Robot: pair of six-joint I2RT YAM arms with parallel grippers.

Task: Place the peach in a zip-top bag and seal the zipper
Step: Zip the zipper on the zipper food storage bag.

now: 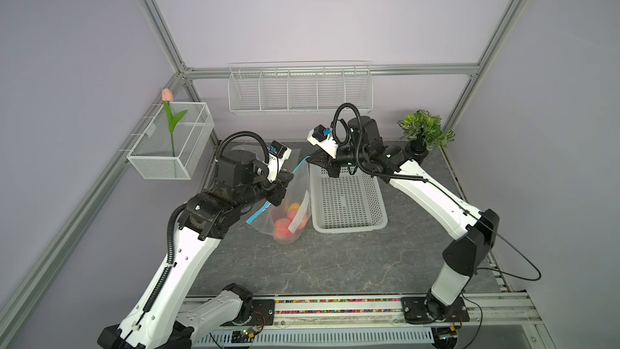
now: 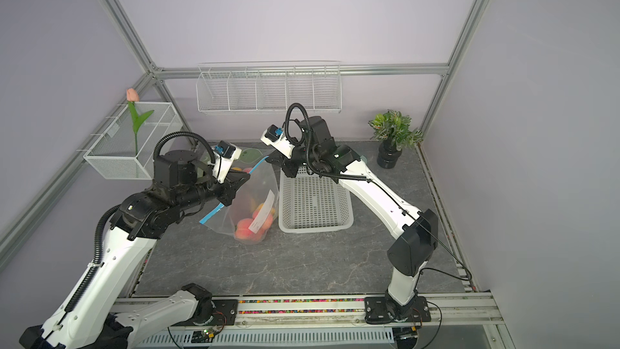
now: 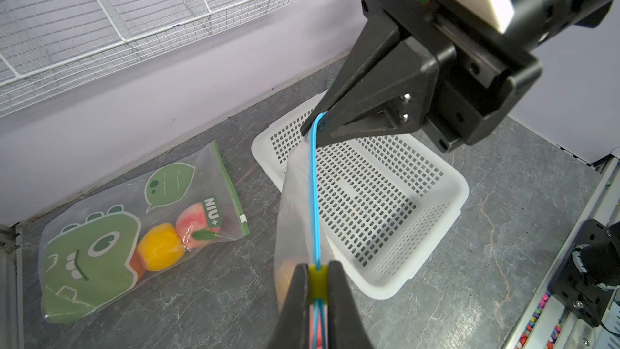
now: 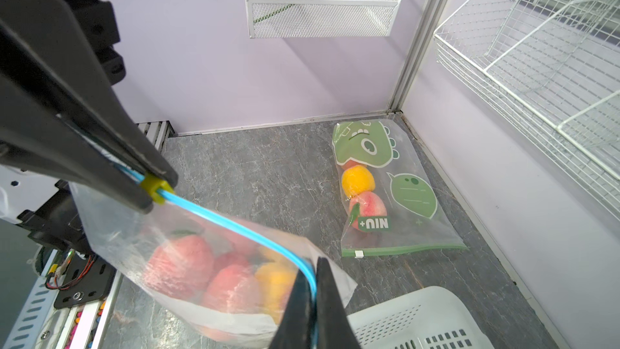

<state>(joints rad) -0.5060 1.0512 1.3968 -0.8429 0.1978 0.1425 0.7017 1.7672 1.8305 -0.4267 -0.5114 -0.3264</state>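
Clear plastic comes twice: one zip-top bag (image 1: 291, 208) hangs between the two grippers at table centre, and one printed bag (image 3: 134, 229) lies flat at its 12 o'clock. In the hanging bag we count three pink peaches (image 4: 181, 263) and one yellow fruit (image 4: 275, 280); anything deeper blurs behind the film. The left gripper (image 3: 318, 265) is clamped on the single yellow slider (image 4: 156, 191). The right gripper (image 4: 313, 266) pinches the blue zipper (image 4: 235, 226) at its end. One white basket (image 1: 347, 199) sits at 3 o'clock. In both top views the left arm hides much of the printed bag.
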